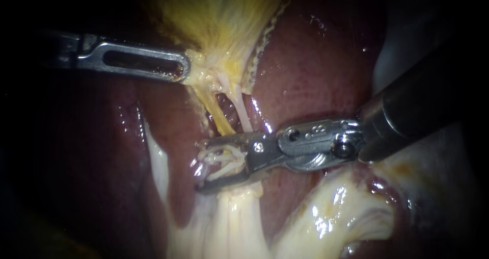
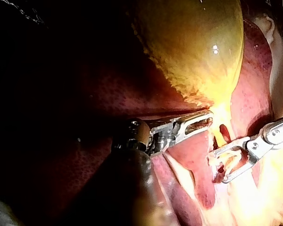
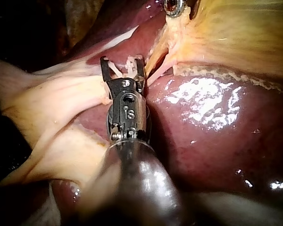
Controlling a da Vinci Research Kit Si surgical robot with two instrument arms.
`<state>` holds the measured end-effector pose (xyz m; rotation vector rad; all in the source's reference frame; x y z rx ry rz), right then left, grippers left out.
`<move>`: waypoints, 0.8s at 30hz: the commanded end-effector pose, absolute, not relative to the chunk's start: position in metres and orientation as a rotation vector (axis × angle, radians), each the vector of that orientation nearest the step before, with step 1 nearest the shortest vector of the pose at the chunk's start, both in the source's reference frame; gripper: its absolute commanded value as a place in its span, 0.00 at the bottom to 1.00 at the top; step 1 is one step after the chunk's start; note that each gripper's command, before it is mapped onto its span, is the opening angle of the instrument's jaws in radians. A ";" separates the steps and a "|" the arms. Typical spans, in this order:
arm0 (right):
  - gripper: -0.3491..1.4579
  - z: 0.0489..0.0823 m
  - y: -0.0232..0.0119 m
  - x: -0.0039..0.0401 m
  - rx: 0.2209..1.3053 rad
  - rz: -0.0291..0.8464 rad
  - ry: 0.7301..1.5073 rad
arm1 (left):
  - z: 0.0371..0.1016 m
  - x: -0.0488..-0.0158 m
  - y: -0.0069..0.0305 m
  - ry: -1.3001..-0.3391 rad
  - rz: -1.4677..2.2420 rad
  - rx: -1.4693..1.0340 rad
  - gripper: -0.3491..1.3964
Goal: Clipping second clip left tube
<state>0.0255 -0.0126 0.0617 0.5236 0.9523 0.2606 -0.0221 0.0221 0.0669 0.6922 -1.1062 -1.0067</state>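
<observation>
Our right instrument [image 1: 199,166], its shaft entering from the upper right, stands with its jaws wide apart at the centre of the field, straddling pale, stringy tissue just below the neck of the gallbladder [image 1: 219,14]. Two strands drop from that neck toward the upper jaw. The left tube [image 1: 216,113], the yellowish one, meets the jaw near its middle, and a whiter tube [image 1: 242,111] runs just beside it. White fibres cross the gap between the jaws; we cannot tell which tube they belong to, nor whether a clip sits in the jaws. Our left instrument [image 1: 186,68], coming in from the left with a slotted jaw, is closed on the yellow fringe at the gallbladder's neck and holds it taut above the tubes. The dark red, wet liver [image 1: 316,70] lies behind and to both sides. A glistening sheet of whitish tissue [image 1: 239,223] spreads out below the lower jaw.
</observation>
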 end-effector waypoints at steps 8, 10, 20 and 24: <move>0.45 0.0593 -0.0123 0.0257 0.537 0.281 1.014 | 0.0669 -0.0220 0.0222 -1.106 -1.005 0.694 0.00; 0.45 0.0582 -0.0121 0.0257 0.546 0.295 1.033 | 0.0669 -0.0219 0.0222 -1.107 -1.005 0.694 0.00; 0.45 0.0531 -0.0103 0.0236 0.582 0.318 1.066 | 0.0669 -0.0215 0.0222 -1.107 -1.003 0.696 0.00; 0.45 0.0528 -0.0098 0.0224 0.594 0.327 1.067 | 0.0669 -0.0215 0.0222 -1.107 -1.003 0.696 0.00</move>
